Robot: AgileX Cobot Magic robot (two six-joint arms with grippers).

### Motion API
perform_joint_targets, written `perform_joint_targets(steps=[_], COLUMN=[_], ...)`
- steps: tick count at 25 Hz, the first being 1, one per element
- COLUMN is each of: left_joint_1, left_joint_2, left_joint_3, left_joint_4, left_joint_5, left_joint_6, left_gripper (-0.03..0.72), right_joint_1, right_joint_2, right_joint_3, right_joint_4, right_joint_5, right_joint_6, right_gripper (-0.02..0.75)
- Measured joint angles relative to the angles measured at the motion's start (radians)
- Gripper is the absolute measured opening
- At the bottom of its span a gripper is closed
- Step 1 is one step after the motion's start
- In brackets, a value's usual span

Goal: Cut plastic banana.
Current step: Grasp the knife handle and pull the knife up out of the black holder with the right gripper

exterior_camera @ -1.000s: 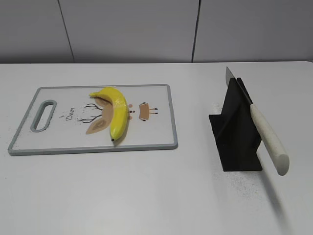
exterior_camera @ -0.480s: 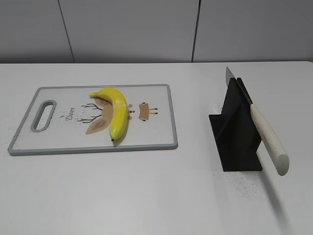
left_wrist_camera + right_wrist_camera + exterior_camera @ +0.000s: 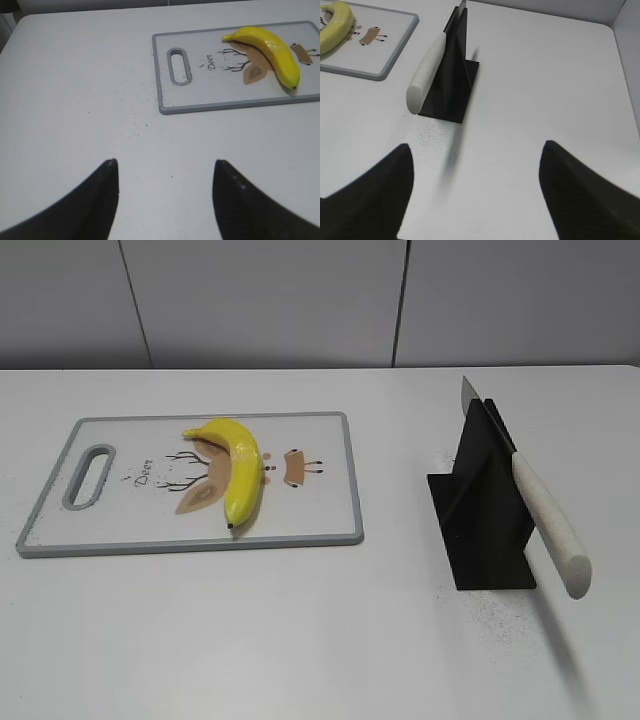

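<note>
- Far left first: your left end effector (image 3: 162,200) hangs over bare desk (image 3: 300,640), jaws spread wide with nothing between them, well short of the cutting board (image 3: 330,530).
- The board lies flat on the left half of the desk, with its grey-rimmed handle slot at the far left end. The only writing I can read anywhere is "Deer" (image 3: 143,474), printed next to a little antler cartoon. No brand marks that I can make out.
- The plastic banana (image 3: 238,465) lies on its side on the board, right over the deer drawing, stem toward the back and tip near the front edge. It looks whole, so I'd say no cut has happened.
- Over on the right, the knife (image 3: 535,510) rests tilted in the black stand (image 3: 480,510), blade up and back, with the pale handle sticking out toward you and off the stand's front.
- Your right end effector (image 3: 475,195) hovers on the near side of the stand, jaws apart and empty.
- My guess is that grabbing the knife comes first. Come at the handle mid-length, square to it, and lift along the slot so the stand doesn't tip or drag.
- Then maybe pin the banana with the left before slicing, since it'll probably roll.
</note>
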Motion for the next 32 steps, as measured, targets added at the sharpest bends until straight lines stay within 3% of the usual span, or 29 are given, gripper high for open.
perform_joint_targets(steps=[18,32], left_joint_1=[0.0,0.0], left_joint_2=[0.0,0.0], left_joint_3=[0.0,0.0], left_joint_4=[0.0,0.0], left_joint_5=[0.0,0.0], left_joint_6=[0.0,0.0], left_gripper=[0.579,0.579], right_joint_1=[0.0,0.0], right_joint_2=[0.007,0.418], right_joint_3=[0.0,-0.176], right_joint_4=[0.001,0.012], right_joint_5=[0.0,0.061], right_joint_6=[0.008,0.091], right_gripper=[0.592,0.592])
